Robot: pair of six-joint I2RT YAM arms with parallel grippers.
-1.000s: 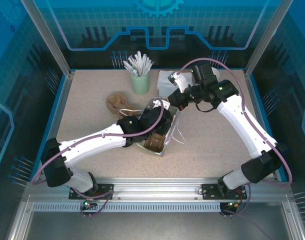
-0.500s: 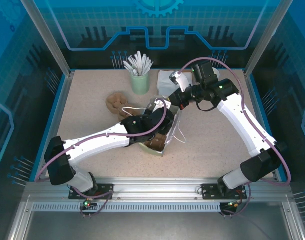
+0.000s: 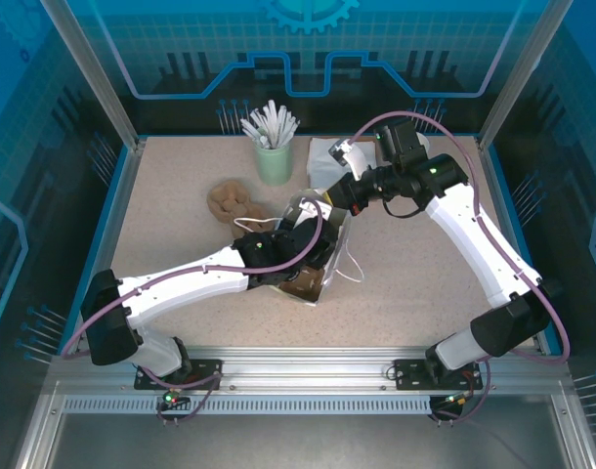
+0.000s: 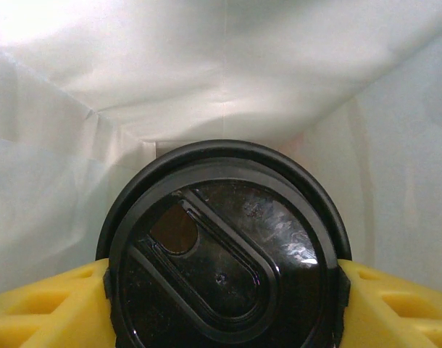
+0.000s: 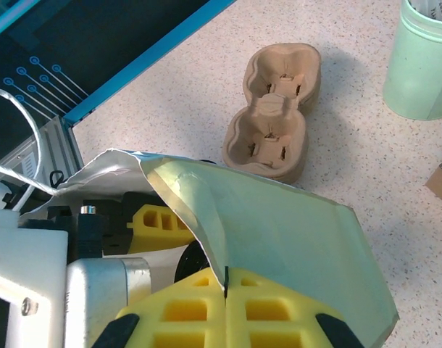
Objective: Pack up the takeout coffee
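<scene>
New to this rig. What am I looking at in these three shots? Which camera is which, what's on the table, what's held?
Two robot arms are bolted at a table's near edge. The overhead picture looks down from behind them; the other two come from a camera on each wrist. The right gripper is shut on the rim of a paper bag. The left gripper is inside the bag, its yellow fingers clamped on the takeout coffee, seen from the lid side. On the table lie a pulp cup carrier and a green cup of white sticks.

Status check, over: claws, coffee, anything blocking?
Left claw gripping coffee, inside bag. Right claw pinching bag rim open. No obstruction seen in bag.
</scene>
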